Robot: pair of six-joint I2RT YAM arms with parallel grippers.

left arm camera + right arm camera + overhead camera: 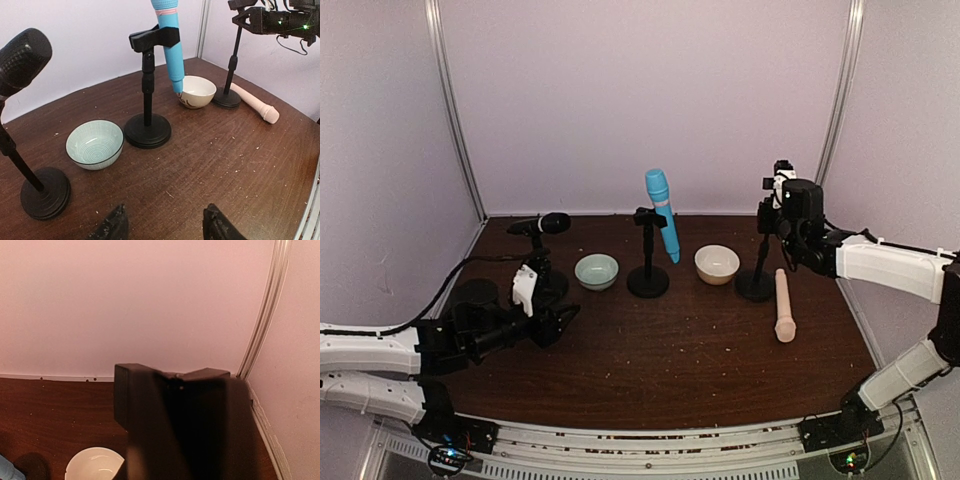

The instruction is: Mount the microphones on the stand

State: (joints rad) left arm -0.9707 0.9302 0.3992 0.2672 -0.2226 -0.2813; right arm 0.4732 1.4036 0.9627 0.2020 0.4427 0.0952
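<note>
1. Blue mic point(662, 215) clipped in centre stand point(648, 281); black mic point(545, 223) on left stand point(45, 192).
2. Beige mic point(784, 305) flat on surface point(670, 360) beside right stand point(758, 275).
3. Left gripper point(162, 225) open, empty.
4. Right gripper point(767, 212) at that stand's top; dark blur blocks its camera, state unreadable.

No legible text, labels, brands or numbers anywhere in view.

Lab booth: white panels point(640, 100), alu rails point(455, 110)
</note>
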